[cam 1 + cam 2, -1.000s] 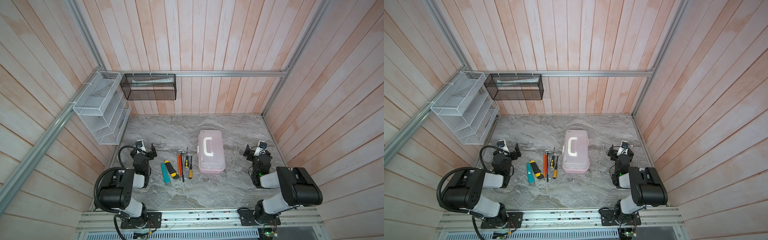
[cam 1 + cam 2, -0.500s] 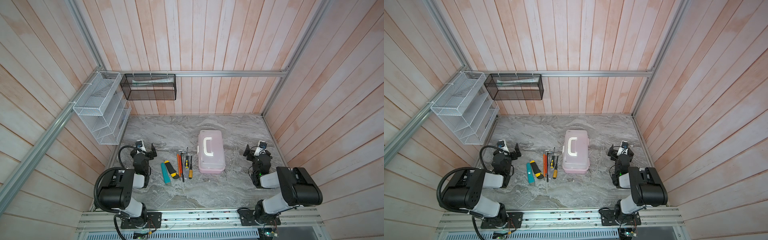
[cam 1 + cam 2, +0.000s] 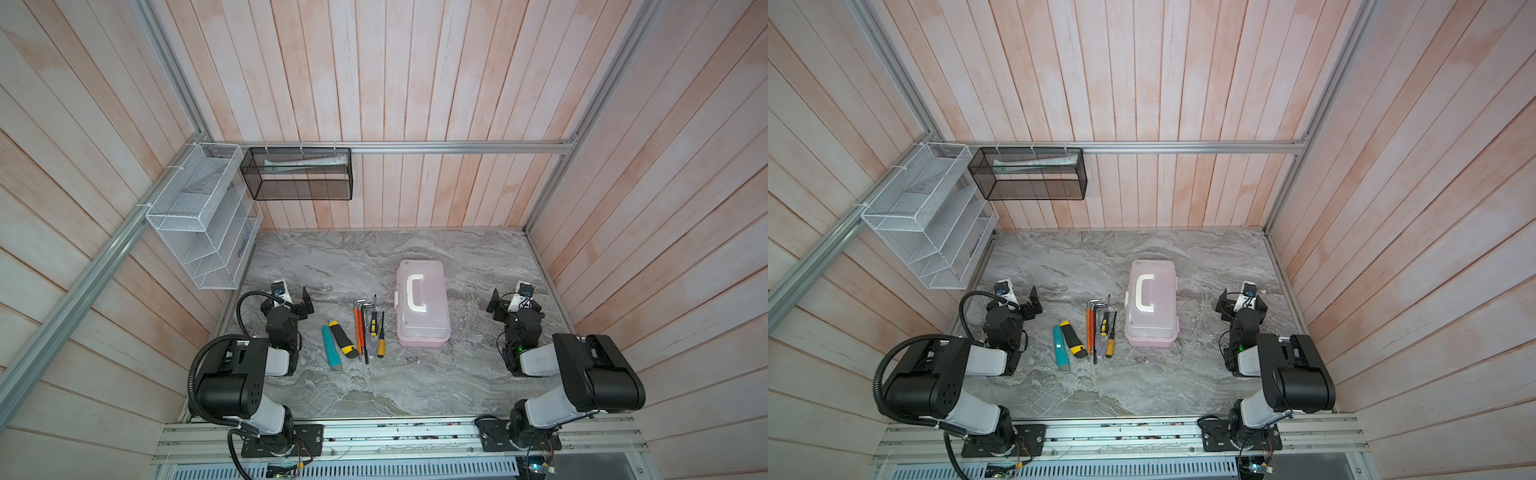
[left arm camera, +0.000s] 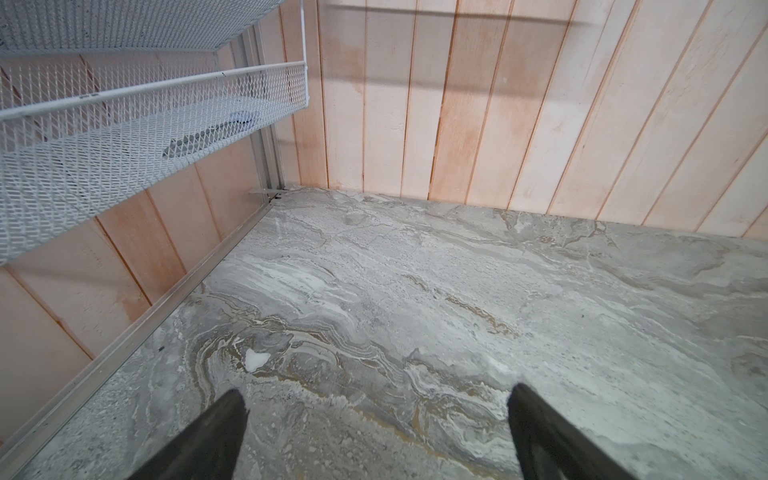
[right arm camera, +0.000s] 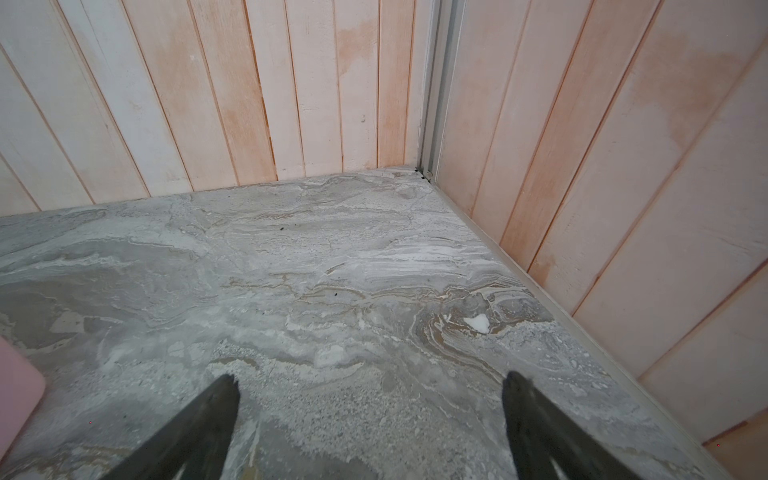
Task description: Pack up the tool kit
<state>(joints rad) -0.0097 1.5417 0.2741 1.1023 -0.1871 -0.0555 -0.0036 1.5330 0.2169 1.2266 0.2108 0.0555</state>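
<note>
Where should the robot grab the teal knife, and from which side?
Pinch the teal knife across its narrow width at mid-length, coming straight down with the open left gripper, the nearer one. It lies flat on the table, long and slim, so only its long edges give opposing faces. The yellow knife lies close beside it, so that side looks tight.

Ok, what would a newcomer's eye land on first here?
The pale pink case, lid shut, stands midway across the marble table, with a row of hand tools laid beside it on the left in both top views. The left tool and right tool hang open and empty near the table's sides.
</note>
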